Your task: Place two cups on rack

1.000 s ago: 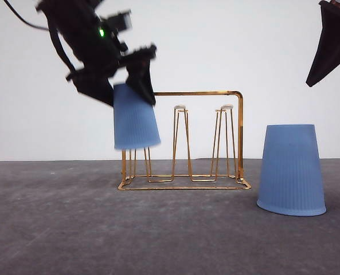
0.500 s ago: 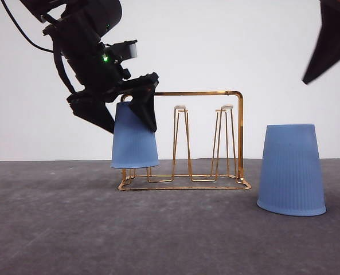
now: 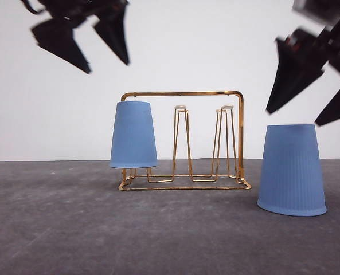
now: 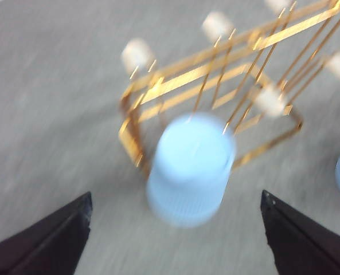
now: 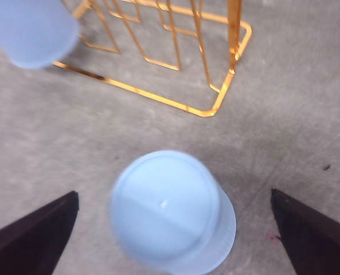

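Grey matte table point(image 3: 55, 229) — plain white wall point(image 3: 215, 46).

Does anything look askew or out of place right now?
Nothing stands out. One cup hangs upside down on the rack; the other cup stands inverted on the table beside it, beneath the open right gripper.

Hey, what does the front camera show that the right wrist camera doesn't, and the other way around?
The front view alone gives the side profile: the left gripper open and raised above the rack, the rack's arched top bar, and the hung cup upside down with its rim above the base wire. The right wrist view alone looks straight down on the standing cup's closed bottom, between its open fingers. Both show the gold rack, the hung cup at its left end, the cup on the grey table, and the right gripper open.
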Tool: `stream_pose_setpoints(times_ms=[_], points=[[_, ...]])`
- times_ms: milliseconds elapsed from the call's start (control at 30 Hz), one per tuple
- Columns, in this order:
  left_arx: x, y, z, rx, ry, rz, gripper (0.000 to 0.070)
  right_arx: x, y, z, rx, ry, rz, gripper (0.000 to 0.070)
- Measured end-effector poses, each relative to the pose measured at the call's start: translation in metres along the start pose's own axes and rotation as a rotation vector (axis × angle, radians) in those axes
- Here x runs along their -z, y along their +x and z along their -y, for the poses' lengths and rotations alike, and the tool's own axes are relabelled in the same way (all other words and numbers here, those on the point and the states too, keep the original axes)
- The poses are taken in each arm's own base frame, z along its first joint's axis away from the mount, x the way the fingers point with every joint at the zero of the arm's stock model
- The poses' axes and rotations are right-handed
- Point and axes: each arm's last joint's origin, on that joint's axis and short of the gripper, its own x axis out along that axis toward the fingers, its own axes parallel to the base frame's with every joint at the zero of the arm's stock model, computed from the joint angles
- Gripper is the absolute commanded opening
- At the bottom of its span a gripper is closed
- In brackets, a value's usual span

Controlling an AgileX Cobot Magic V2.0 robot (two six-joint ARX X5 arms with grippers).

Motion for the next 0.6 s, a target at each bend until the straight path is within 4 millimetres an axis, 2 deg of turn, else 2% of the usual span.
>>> stream_pose_setpoints(times_ms=[200, 333, 367, 467, 600], points=[[0.014, -0.026, -0.017, -0.048, -0.035, -0.024, 0.0556, 0.005, 0.025, 0.006, 0.001, 0.015, -0.066, 0.0700], [0.038, -0.033, -0.028, -0.083, -0.071, -0.043, 0.0556, 0.008, 0.036, 0.008, -0.002, 0.021, -0.098, 0.0693], [0.046, -0.033, -0.030, -0.092, -0.083, -0.055, 0.0556, 0.008, 0.037, 0.008, -0.002, 0.020, -0.096, 0.0668], [0.070, -0.034, -0.038, -0.120, -0.122, -0.086, 0.0556, 0.006, 0.038, 0.007, -0.005, 0.013, -0.078, 0.0512], [0.096, -0.036, -0.044, -0.152, -0.184, -0.115, 0.0556, 0.005, 0.038, 0.006, -0.025, 0.008, -0.069, 0.0407]])
